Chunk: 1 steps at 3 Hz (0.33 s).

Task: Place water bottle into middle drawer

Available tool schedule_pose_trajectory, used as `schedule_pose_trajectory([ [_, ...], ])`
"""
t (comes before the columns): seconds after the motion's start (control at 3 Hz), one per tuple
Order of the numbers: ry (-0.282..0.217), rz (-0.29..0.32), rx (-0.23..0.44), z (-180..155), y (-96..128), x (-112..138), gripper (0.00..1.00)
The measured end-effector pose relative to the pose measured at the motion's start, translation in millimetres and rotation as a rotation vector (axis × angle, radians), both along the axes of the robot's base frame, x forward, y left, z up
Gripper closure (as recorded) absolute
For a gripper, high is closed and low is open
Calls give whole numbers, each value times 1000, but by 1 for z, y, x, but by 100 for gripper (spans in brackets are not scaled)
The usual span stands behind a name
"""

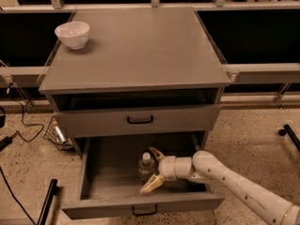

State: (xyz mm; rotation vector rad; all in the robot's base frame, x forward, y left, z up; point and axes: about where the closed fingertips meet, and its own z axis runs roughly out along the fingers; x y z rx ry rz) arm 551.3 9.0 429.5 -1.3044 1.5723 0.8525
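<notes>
The water bottle (pixel 146 167) stands upright on the floor of the pulled-out middle drawer (pixel 110 175), near the middle and towards the right. My gripper (pixel 147 170) reaches into the drawer from the right. Its fingers are spread, one behind the bottle and one in front of it, and they are wider apart than the bottle. The drawer's black handle (pixel 144 211) shows on its front panel at the bottom of the view.
A white bowl (pixel 72 34) sits at the back left of the grey cabinet top (pixel 140 50). The drawer above (pixel 139 120) is shut. A cable and a black stand lie on the floor to the left.
</notes>
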Motion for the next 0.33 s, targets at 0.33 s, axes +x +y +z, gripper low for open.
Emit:
schedule_pose_trajectory([
  [0.33, 0, 0, 0, 0, 0, 0, 0],
])
